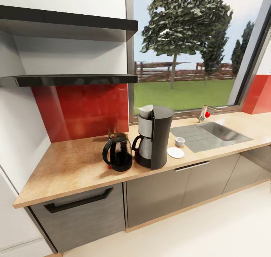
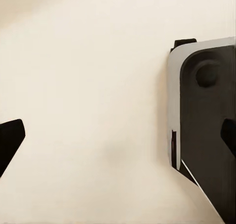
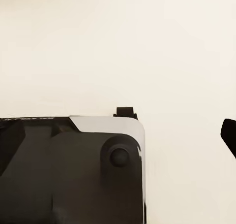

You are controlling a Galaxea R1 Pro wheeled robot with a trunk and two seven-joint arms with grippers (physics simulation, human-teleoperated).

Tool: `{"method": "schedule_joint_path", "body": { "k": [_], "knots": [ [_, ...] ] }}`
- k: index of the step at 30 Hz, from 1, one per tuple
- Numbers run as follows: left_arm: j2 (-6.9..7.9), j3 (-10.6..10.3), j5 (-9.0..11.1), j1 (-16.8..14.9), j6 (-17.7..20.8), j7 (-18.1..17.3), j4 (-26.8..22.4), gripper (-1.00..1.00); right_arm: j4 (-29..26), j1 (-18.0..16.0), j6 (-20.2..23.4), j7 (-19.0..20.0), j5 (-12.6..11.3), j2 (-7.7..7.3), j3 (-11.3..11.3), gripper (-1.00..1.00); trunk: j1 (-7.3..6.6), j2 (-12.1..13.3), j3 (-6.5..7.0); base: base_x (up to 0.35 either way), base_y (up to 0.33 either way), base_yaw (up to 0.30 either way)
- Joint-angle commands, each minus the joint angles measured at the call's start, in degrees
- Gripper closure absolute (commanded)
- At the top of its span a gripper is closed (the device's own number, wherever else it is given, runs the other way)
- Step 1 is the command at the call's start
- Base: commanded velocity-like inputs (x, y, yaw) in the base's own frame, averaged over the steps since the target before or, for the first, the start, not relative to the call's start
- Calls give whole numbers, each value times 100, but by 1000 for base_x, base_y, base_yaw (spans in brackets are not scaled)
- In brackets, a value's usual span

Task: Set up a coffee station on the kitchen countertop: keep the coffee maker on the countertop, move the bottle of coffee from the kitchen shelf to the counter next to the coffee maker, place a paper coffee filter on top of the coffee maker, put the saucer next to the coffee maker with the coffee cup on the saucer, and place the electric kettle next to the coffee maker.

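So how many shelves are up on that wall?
2. A thicker dark shelf sits high on the wall, left of the window. The thinner kitchen shelf hangs below it, above the red backsplash. Both look bare from here.

Black fingertips [image 2: 10, 140] poke into the left wrist view, blunt and angled. There's the robot's base [image 2: 204, 120]: dark body, pale grey rounded edge, one round knob. On the right wrist view, same dark base [image 3: 73, 172], another black fingertip [image 3: 229, 135].
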Motion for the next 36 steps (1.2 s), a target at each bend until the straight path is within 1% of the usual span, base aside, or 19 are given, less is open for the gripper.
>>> {"method": "schedule_joint_path", "body": {
  "k": [1,3,8,11,23,28,36],
  "knots": [
    [-5,39,-60,-7,-18,17,28,-100,8,-6,-22,26,-61,2,46,-100,3,-13,-13,0,0,-44],
    [-19,44,-58,-7,-2,20,81,-100,12,-6,-22,31,-62,5,46,-100,3,-13,-13,0,0,-25],
    [-112,76,-36,-7,3,26,122,-100,9,-6,-22,29,-66,9,42,-100,3,-13,-9,0,0,-42],
    [-121,87,-34,-7,1,31,128,-100,8,-6,-22,35,-70,4,39,-100,3,-13,3,0,0,-193],
    [-133,78,-39,-7,14,63,148,-100,7,-6,-16,54,-80,-34,29,-100,3,-13,26,15,-14,-277],
    [-191,83,-43,-7,14,84,150,-100,7,-6,-18,55,-80,-35,29,-100,3,-13,26,155,-187,-296],
    [-204,96,-51,-7,17,118,147,-100,7,-6,-15,51,-80,-43,24,-100,3,-13,26,228,-200,-297]
  ]
}}
